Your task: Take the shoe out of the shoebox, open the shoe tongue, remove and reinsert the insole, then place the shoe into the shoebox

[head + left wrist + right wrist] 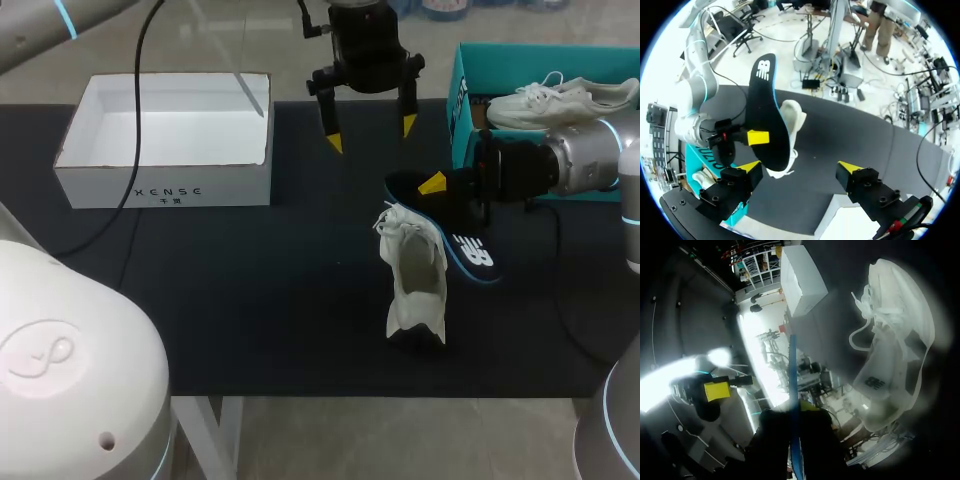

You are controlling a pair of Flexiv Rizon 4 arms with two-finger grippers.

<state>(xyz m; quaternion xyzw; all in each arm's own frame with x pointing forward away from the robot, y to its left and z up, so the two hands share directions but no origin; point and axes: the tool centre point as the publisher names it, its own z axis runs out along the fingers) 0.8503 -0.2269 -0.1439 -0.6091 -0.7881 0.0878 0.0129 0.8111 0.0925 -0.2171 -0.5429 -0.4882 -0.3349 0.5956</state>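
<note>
My right tool [438,188] clenches one black blue-edged insole [472,250] beside the upright white fabric shoe [415,280]; left tool [370,132] released behind. Two boxes: white cardboard box [165,185], teal shoebox [462,100] holding a second shoe [560,100].

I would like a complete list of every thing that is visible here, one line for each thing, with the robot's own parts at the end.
table: 1, black, under everything
white box: 1, white, open and empty, on the table's left side
teal box: 1, teal, open, at the table's far right
boxed shoe: 1, white, lying inside the teal box
table shoe: 1, white, lying sole down near the table's middle, below the insole
insole: 1, black with a blue edge, held above the table, beside the table shoe
left gripper: 1, black with yellow tips, open, empty, above the table's far middle
right gripper: 1, black with yellow tips, shut on the insole, in front of the teal box
</note>
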